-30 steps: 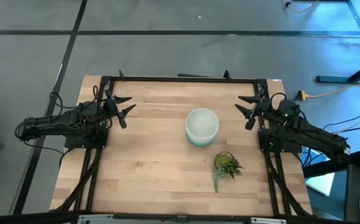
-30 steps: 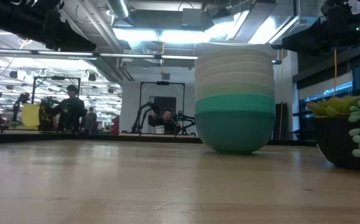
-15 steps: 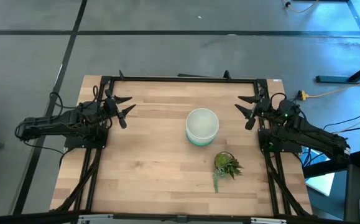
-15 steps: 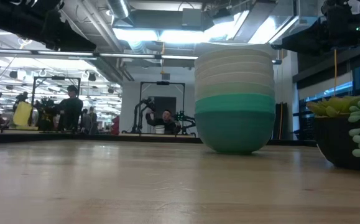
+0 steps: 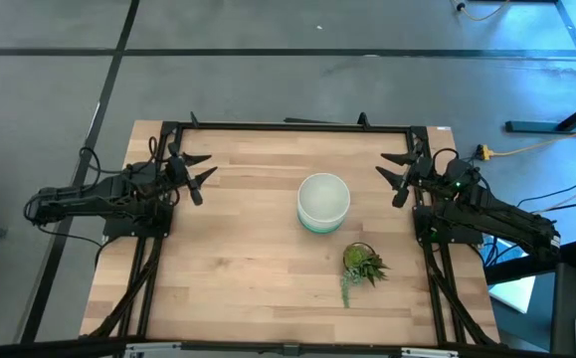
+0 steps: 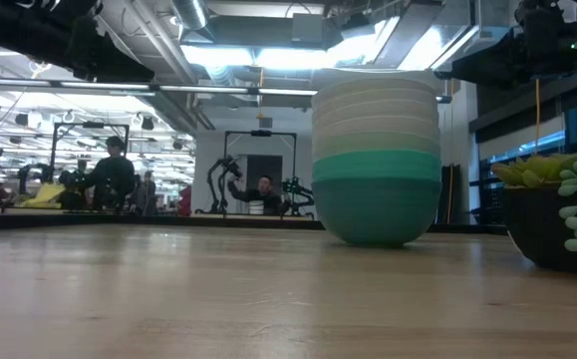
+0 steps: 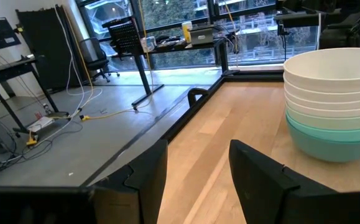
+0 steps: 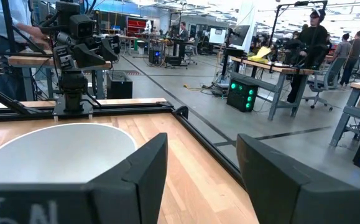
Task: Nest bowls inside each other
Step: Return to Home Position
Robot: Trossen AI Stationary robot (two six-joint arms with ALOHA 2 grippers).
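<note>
The bowls [image 5: 323, 202] stand nested in one stack on the table's middle-right, white ones on top, pale mint and teal below; the bottom teal bowl rests by its base on the wood [image 6: 376, 165]. The stack also shows in the left wrist view [image 7: 332, 102] and its white rim in the right wrist view [image 8: 55, 152]. My left gripper [image 5: 196, 175] waits open at the table's left far part, clear of the stack. My right gripper [image 5: 395, 177] waits open at the right far part, likewise apart from it.
A small spiky green plant in a dark pot [image 5: 363, 265] stands near the stack, toward the table's near right [image 6: 557, 214]. A black frame rail [image 5: 288, 125] runs along the far edge. Bare wood [image 5: 238, 259] lies left of and in front of the stack. People move in the room behind.
</note>
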